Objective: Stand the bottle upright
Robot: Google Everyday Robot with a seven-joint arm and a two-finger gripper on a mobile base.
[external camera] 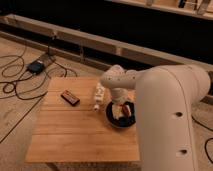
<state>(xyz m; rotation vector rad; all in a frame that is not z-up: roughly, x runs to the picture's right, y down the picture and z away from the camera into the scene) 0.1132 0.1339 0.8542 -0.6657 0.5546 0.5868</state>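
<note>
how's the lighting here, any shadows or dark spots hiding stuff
Camera view: warm light falls evenly on the wooden table; the background beyond it is nearly black; the pale robot arm covers the table's right edge; the gripper, open, hangs over the black bowl; the bottle lies well lit beside it.

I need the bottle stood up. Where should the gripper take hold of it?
Grip the bottle across its wider body, coming from above: it lies flat, cap pointing toward the camera. The gripper hangs over the bowl beside it.
</note>
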